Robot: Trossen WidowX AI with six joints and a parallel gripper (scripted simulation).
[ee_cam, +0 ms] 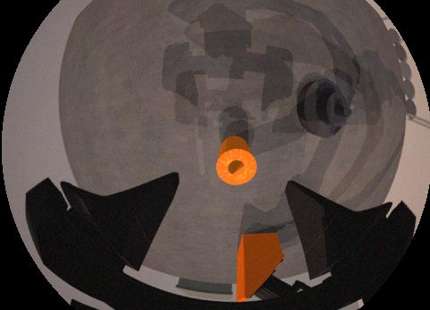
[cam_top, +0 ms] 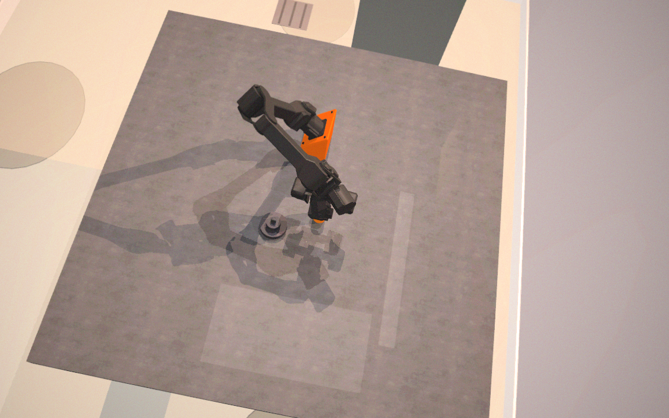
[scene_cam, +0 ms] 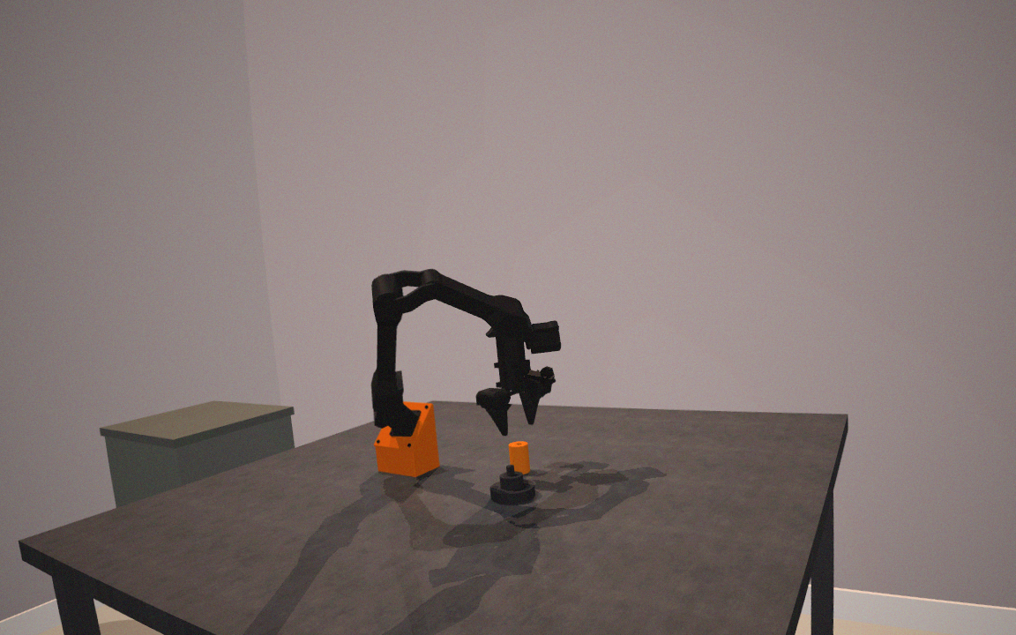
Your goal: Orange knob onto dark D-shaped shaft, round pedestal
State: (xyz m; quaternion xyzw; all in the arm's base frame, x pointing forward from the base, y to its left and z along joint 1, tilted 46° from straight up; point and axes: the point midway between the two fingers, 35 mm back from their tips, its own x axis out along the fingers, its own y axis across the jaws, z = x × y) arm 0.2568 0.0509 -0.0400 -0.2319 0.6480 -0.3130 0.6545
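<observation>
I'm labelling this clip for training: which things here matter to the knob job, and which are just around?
Belong to the job:
orange knob, upright on the table
dark shaft
round pedestal
gripper, open, empty, above the knob

Just around:
table
orange arm base
grey-green cabinet beside the table

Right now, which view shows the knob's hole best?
Wrist: it looks straight down the knob, so the bore shows, between the open pincer fingers. Exterior shows only the knob's side, upright behind the pedestal. In top, the pincer hides nearly all of it.
</observation>
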